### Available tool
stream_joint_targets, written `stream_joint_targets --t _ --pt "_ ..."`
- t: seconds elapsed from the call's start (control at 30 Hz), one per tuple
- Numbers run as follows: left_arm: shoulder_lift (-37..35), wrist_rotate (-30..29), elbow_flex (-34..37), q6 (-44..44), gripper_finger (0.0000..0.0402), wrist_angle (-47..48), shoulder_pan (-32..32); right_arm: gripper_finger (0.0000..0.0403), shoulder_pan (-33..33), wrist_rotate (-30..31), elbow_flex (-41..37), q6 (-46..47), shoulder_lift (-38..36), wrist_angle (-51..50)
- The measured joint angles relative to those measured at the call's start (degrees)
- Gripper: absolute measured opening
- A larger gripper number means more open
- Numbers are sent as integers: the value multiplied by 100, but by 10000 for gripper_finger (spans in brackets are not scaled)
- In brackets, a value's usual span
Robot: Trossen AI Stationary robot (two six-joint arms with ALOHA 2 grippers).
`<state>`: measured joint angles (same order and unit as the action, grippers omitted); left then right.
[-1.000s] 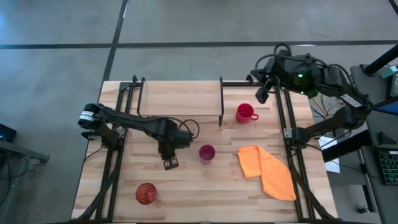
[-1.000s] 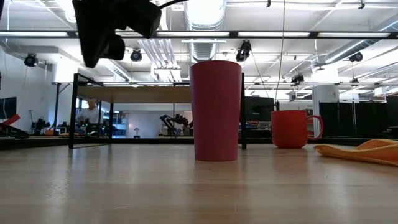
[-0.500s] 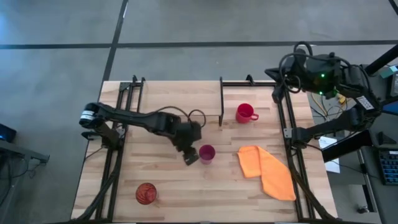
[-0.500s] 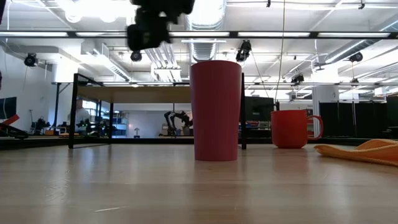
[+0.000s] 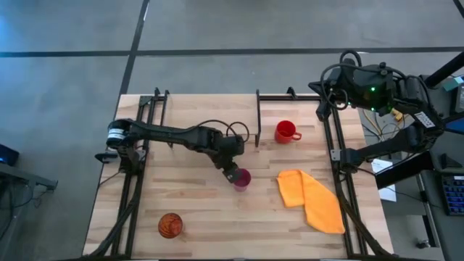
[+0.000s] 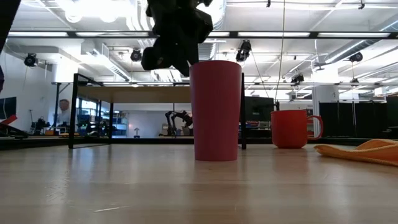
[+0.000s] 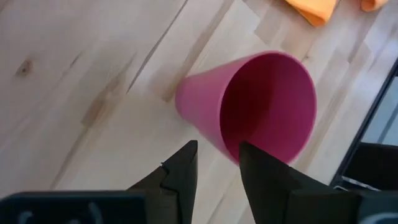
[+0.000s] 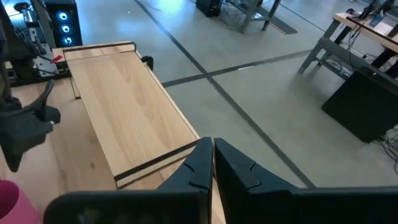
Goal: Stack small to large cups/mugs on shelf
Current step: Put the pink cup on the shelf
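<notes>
The pink tumbler [image 5: 242,178] stands upright on its base at the table's middle, mouth up [image 7: 267,102]. My left gripper [image 5: 232,172] hovers open at its rim's far-left side, fingers [image 7: 184,163] pointing down on either side of the wall; no touch shows. The red mug [image 5: 286,132] stands right of the shelf [image 5: 210,114], which stands on its wire legs at the far middle. The orange ribbed cup [image 5: 170,225] stands near the front left. My right gripper [image 8: 212,152] is shut, raised by the far right corner [image 5: 322,110].
An orange cloth [image 5: 312,200] lies crumpled right of the tumbler. Black frame rails run along the table's left [image 5: 130,188] and right [image 5: 341,181] sides. Bare wood lies between the tumbler and the ribbed cup.
My left gripper has swung from the tumbler's near left side toward the table's right and far edges, ending at the tumbler's rim, and has turned about. The right arm has drawn back a little toward the right edge. The tumbler has kept its place.
</notes>
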<state>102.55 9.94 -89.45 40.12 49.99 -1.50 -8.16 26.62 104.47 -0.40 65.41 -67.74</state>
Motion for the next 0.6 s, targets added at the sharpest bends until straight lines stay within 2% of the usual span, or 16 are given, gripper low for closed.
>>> stream_joint_targets --t 0.6 --pt "55 -66 24 -26 102 -308 2 9 0 1 -2 -5 2 0"
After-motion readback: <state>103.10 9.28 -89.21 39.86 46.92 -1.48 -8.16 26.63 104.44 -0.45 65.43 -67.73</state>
